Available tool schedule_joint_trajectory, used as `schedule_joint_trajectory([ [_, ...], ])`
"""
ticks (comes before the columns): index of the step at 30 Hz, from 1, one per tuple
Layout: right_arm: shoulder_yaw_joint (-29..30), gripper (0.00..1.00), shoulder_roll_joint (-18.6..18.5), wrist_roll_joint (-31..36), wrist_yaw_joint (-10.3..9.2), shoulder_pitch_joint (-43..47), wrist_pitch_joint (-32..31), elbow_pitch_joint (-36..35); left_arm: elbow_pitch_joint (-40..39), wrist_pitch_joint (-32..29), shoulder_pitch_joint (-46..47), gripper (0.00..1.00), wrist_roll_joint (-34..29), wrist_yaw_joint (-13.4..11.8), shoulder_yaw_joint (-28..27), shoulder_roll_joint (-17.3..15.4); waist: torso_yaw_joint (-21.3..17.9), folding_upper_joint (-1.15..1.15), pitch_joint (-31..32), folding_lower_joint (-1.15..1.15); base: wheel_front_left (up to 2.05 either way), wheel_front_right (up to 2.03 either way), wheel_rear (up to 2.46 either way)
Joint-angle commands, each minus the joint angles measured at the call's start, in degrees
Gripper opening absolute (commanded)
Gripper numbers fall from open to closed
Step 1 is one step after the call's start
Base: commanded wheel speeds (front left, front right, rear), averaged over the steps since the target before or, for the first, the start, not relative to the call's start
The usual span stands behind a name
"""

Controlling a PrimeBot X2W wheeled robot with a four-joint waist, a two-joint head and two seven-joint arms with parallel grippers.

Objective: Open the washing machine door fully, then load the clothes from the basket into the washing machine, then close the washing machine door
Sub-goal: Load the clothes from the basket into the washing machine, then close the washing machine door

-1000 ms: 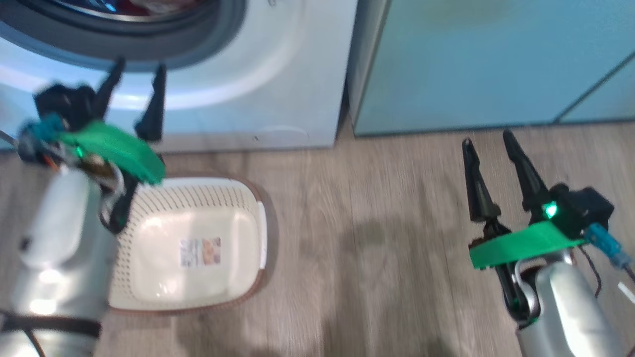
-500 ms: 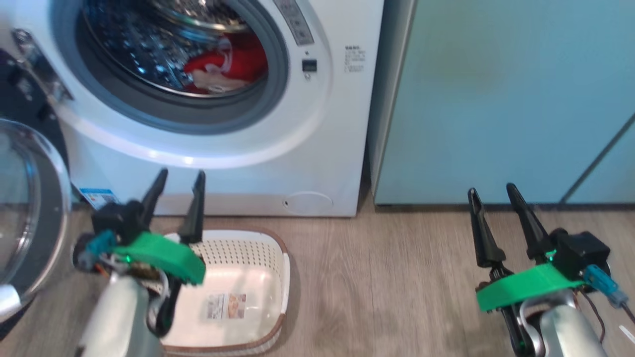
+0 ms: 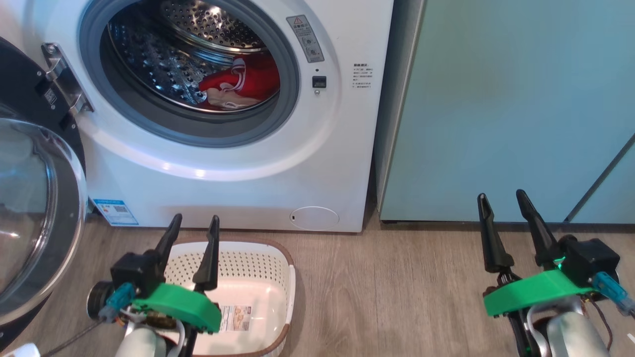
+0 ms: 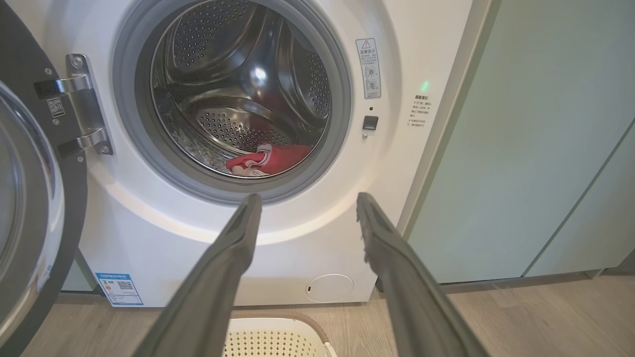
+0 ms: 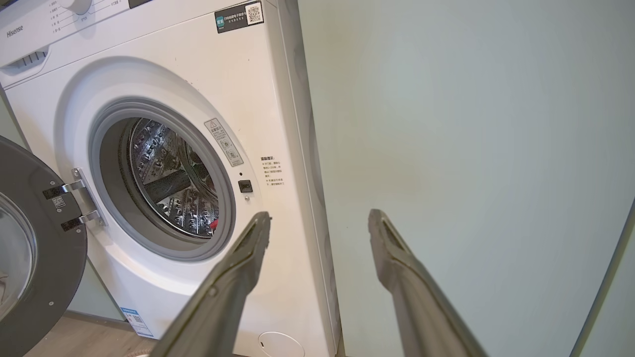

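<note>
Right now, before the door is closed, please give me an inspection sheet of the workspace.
Surface: wooden floor, the basket stands on it.
Job's things: washing machine door open to the left; clothes inside the washing machine; basket holds no clothes.
Clutter: nothing seen.
Grippers: left gripper open over the basket; right gripper open over the floor; both empty.
Cables: thin wires at both wrists.
Surroundings: pale teal cabinets beside the machine.

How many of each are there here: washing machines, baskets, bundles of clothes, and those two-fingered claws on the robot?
washing machine: 1
basket: 1
bundle of red clothes, lying in the drum: 1
grippers: 2, the left gripper and the right gripper
Total: 5
</note>
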State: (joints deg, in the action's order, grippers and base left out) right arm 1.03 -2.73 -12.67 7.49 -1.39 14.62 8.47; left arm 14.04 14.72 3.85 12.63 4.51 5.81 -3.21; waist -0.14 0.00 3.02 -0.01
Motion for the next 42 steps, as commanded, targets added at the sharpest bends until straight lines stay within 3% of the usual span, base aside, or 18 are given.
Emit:
schedule_joint_trajectory([
  [1,-1.2,1.00,-0.1,-0.4,0.00,-0.7,0.4,-2.1,-2.8,0.3,1.4,1.00,-0.3,-0.2,-1.8,0.1,0.0,0.00,0.2,0.01,0.00,0.00,0.00],
  [21,-2.1,1.00,-0.1,-0.7,0.00,-0.6,0.4,-1.8,-6.0,0.3,-0.4,1.00,1.7,-2.7,0.1,0.3,-0.3,0.00,0.4,0.01,0.00,0.00,0.00],
  [42,-3.0,1.00,-0.1,-0.7,0.00,-0.6,0.4,-1.5,-5.3,0.3,-0.2,1.00,1.6,-2.6,0.4,0.3,-0.5,0.00,0.1,0.01,0.00,0.00,0.00],
])
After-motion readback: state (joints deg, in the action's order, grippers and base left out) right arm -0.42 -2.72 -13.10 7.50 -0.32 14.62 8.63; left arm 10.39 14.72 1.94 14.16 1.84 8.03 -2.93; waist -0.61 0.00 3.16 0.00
